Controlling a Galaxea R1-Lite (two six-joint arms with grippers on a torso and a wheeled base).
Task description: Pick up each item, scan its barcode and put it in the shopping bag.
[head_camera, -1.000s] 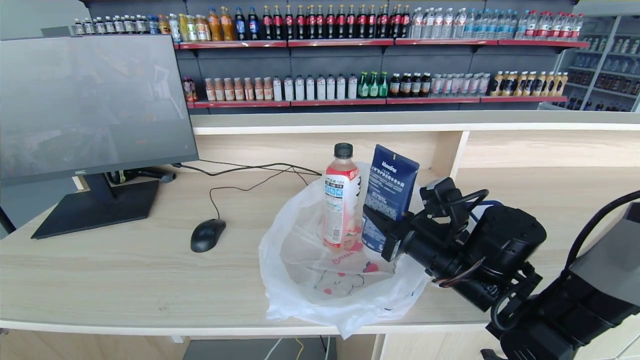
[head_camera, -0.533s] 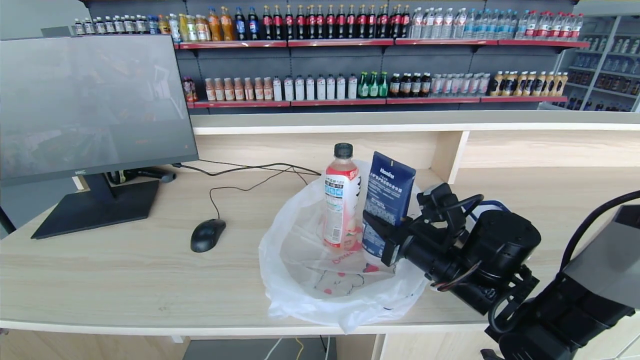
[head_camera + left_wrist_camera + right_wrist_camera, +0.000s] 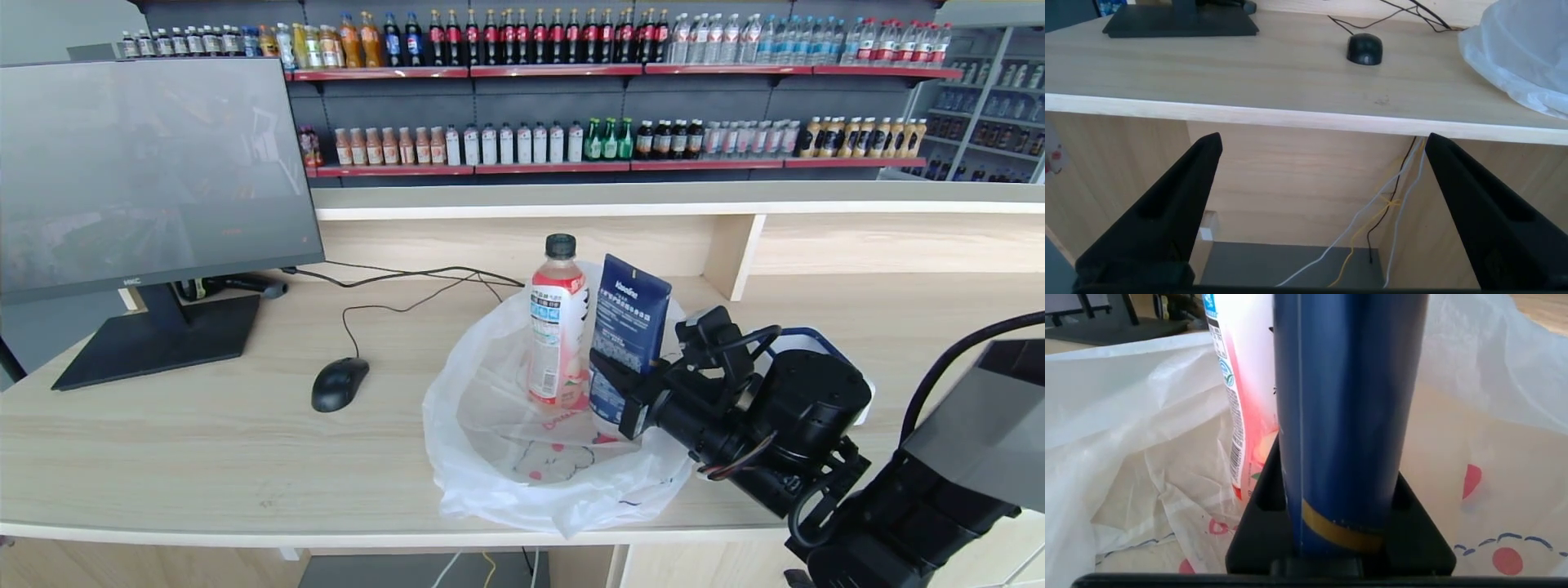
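Your right gripper [image 3: 614, 390] pinches the blue pouch [image 3: 630, 322] low down. It holds the pouch upright in the mouth of the shopping bag [image 3: 482, 433], just right of the pink bottle [image 3: 557, 335], likely so neither tips. Your left gripper [image 3: 1315, 212] hangs spread just off the bench's front edge, out of the way.

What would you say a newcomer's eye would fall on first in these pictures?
The right gripper holds a dark blue pouch upright in the open white shopping bag, close beside a pink drink bottle standing there. Farther left on the counter sit a black mouse and a dark monitor.
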